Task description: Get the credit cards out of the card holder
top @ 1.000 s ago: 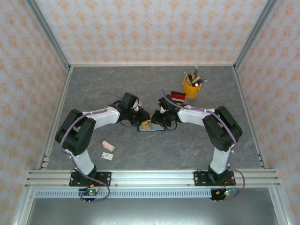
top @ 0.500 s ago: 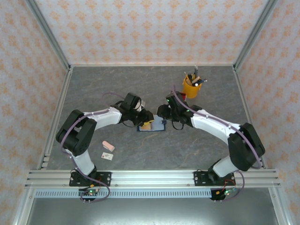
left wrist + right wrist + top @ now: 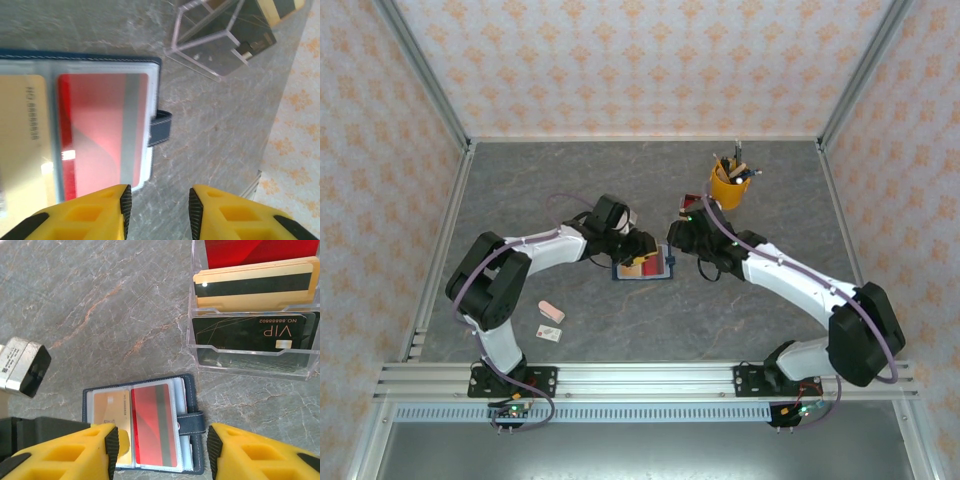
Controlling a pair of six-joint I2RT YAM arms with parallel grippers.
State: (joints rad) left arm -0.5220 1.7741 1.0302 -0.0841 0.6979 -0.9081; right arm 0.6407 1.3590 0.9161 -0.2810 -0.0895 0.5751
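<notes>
Handling: dark navy book-like folding card holder open flat on grey marbled table, about mid-table, strap tab on its right in the right wrist view; two credit cards showing behind clear sleeves, tan-orange plastic card beside red plastic card with grey stripe; judged thin, stiff, light and slick, sitting snug in glossy pockets; holder itself judged light enough to slide or lift with a pull, so best pinned at the navy border with one claw while the other pinches a card's free edge; which side the sleeves open, cannot tell.

Pose, near to far: both arms bolted at near edge, elbows out, forearms converging on holder; left claw low over the holder's strap-side corner, yellow fingers apart, nothing between them; right claw higher, looking down at a slant, fingers well apart, empty; just beyond the holder, clear plastic tray of spare cards; farther back, yellow cup of pens.
</notes>
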